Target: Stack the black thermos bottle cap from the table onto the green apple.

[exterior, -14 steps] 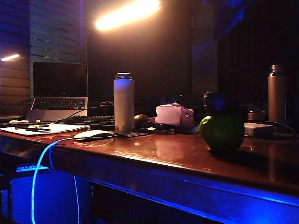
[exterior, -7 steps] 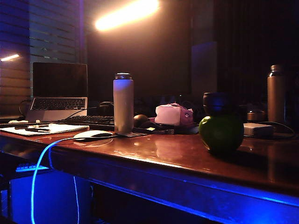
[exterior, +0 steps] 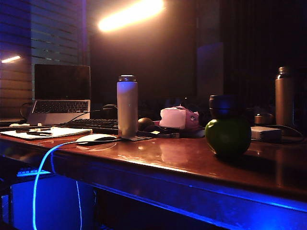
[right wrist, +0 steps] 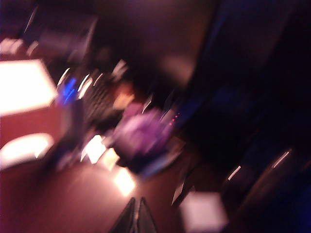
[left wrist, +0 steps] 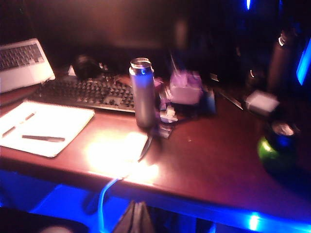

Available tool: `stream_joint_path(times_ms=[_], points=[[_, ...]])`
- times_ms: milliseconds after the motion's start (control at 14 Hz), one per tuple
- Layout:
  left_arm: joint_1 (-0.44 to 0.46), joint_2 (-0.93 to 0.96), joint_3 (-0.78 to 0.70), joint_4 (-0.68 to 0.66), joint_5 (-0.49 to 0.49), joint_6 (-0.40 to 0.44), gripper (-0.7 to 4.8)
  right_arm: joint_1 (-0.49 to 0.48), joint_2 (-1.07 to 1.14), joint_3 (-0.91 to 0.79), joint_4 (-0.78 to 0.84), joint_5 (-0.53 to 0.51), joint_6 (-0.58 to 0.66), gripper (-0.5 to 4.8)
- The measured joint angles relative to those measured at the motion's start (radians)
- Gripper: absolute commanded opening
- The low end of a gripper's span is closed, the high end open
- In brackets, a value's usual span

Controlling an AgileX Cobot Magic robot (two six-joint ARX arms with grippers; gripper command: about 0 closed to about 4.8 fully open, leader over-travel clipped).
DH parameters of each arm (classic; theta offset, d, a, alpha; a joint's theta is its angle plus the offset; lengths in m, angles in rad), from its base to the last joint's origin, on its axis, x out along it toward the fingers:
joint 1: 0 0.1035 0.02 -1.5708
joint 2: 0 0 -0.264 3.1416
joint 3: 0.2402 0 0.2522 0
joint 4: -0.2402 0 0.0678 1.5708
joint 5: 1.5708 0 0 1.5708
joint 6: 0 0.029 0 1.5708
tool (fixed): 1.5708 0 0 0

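While both arms hang back off the desk, the exterior view reads left to right as follows.

Laptop [exterior: 61,92]: far left at 9 o'clock, lid open, screen dark.
Notepad [exterior: 46,132]: in front of the laptop, flat, with a pen [left wrist: 43,138] lying on it.
Keyboard [exterior: 93,125]: behind the notepad, toward 10 o'clock from desk centre.
Mouse [exterior: 96,138]: near the front edge, a glowing blue cable [exterior: 41,172] running from it over the edge.
White thermos [exterior: 127,106]: upright, uncapped, left of centre.
Pink bundle [exterior: 178,118]: just right of the thermos, at the back.
Table [exterior: 182,163]: glossy reddish-brown, front edge lit blue.
Apple [exterior: 228,136]: on the table at 3 o'clock from centre.
Cap [exterior: 221,106]: sitting upright on top of the apple, touching it, at its 12 o'clock.
Dark bottle [exterior: 284,96]: upright at far right, well apart from the apple.
Left gripper [left wrist: 135,218]: seen only in its wrist view, off the front edge, fingers together, holding nothing.
Right gripper [right wrist: 136,217]: seen only in its blurred wrist view, above the table, fingers together, holding nothing.
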Motion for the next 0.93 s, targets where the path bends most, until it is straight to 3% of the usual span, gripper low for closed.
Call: stream_joint_path(times_ms=[285,641,926], points=[[0.000,-0.026,-0.307,0.199,-0.002,-0.079,-0.03,0.002,-0.318,-0.413,0.185,-0.005,0.016,-0.05],[0.000,-0.026,-0.506,0.400,-0.026,-0.142,-0.03,0.003,-0.671,-0.788,0.183,0.032,0.037,-0.05],[0.000,-0.026,-0.622,0.511,-0.026,-0.142,-0.03,0.003,-0.855,-0.932,0.143,0.047,0.226,-0.05]])
